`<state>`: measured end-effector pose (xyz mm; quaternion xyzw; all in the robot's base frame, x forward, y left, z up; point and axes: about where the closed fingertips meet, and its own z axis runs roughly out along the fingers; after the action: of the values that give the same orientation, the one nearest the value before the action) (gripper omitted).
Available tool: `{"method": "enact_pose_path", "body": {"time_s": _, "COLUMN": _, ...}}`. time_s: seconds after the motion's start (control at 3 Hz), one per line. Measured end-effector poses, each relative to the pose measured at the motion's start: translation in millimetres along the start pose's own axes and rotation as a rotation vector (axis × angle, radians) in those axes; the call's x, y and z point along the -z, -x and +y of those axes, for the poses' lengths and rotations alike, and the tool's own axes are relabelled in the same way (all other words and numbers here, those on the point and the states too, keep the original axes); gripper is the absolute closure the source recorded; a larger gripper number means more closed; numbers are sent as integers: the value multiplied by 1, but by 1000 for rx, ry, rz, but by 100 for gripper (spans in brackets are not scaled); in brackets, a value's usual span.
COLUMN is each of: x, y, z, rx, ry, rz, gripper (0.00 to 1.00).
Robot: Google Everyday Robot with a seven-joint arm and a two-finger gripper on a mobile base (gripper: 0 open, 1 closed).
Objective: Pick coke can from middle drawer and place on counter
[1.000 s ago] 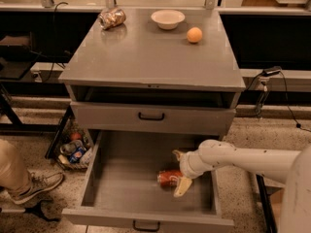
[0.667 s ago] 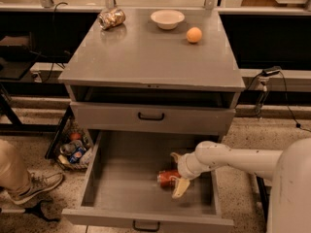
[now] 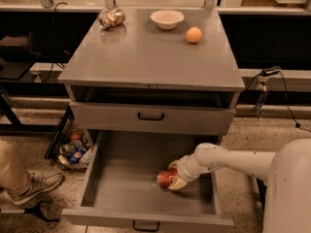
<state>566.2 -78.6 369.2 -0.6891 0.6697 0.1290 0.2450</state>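
Note:
The red coke can [image 3: 165, 178] lies on its side on the floor of the open middle drawer [image 3: 121, 178], right of centre. My gripper [image 3: 175, 175] reaches in from the right on the white arm, and its fingers sit around the can's right end, one above and one below. The can rests on the drawer floor. The counter [image 3: 146, 52] is the grey cabinet top above.
On the counter stand a shiny can on its side at back left, a white bowl [image 3: 167, 19] at back centre and an orange ball [image 3: 194, 35]. A shallower drawer front [image 3: 150, 116] is above. A person's leg and shoe [image 3: 29, 186] are at lower left, beside a bin [image 3: 73, 149].
The gripper and forearm have shifted slightly left, closer over the can. The can has stayed in place on the drawer floor.

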Motion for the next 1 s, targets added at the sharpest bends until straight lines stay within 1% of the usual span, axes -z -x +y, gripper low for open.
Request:
{"method": "enact_pose_path", "body": {"time_s": 0.33, "x": 8, "y": 3, "z": 4, "rx": -11, "ry": -9, "rz": -30, "gripper": 66}}
{"method": "enact_pose_path", "body": {"time_s": 0.67, "x": 66, "y": 27, "z": 17, "rx": 11, "ry": -43, "rz": -115, "gripper": 97}}
{"method": "enact_pose_path", "body": {"time_s": 1.0, "x": 128, "y": 52, "z": 23, "rx": 81, "ry": -79, "rz": -120, "gripper": 100}}
